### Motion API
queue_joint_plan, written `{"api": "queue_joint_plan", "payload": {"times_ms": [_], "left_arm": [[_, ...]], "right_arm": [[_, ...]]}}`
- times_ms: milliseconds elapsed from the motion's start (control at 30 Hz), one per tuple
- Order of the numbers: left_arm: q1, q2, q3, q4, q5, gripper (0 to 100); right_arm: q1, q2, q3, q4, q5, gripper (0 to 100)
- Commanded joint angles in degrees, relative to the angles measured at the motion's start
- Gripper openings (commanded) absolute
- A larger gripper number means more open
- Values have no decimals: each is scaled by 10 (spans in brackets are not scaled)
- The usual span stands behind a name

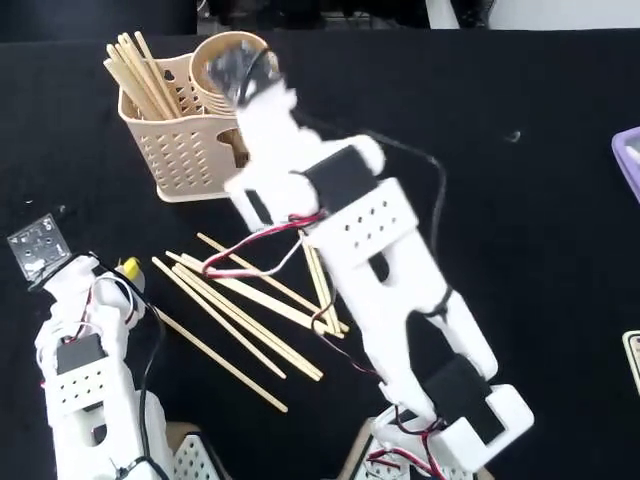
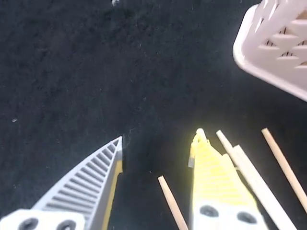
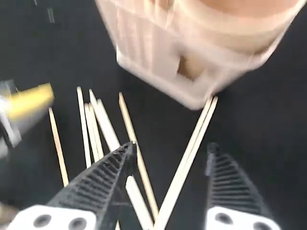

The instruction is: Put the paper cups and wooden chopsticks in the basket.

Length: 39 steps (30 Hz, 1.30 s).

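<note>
the right gripper (image 3: 170, 151) has its black jaws spread wide. from its own wrist camera, two of the loose chopsticks (image 1: 245, 310) run along the table (image 1: 530, 260) in line with the gap between the jaws. whether the jaws touch them cannot be told. in the high view this arm stretches from the near edge of the table up to the basket (image 1: 185, 150), and its tip sits over the basket's right compartment.

the left gripper (image 2: 158, 141) is open too, with one grey jaw and one yellow. it hangs low over the table at the near left. the end of one chopstick lies between its jaws, and others lie just beside the yellow one.

the basket stands upright at the far left of the table. a stack of cups (image 1: 205, 88) sits in its right compartment. a bunch (image 1: 140, 75) of chopsticks leans in the left one, with its ends sticking out over the rim. the loose chopsticks lie scattered flat on the table between the basket and the arm bases, some crossing, some passing under the right arm.
</note>
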Motion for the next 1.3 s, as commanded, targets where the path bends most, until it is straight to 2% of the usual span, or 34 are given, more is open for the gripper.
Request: {"api": "queue_joint_plan", "payload": {"times_ms": [0,100,333,433,733,1000,1167,1267], "left_arm": [[-1,-9,-5,-10,0,223],[0,-9,-5,-10,0,223],[0,-9,-5,-10,0,223],[0,-9,-5,-10,0,223],[0,-9,-5,-10,0,223],[0,-9,-5,-10,0,223],[0,-9,-5,-10,0,223],[0,-9,-4,-10,0,223]], "right_arm": [[12,-22,89,-11,-2,269],[20,-22,182,-75,-2,266],[126,-22,385,-360,18,265],[139,-22,444,-443,39,265],[70,24,448,-477,39,265],[127,153,357,-476,42,265],[126,175,349,-476,42,262],[116,178,350,-476,43,166]]}}
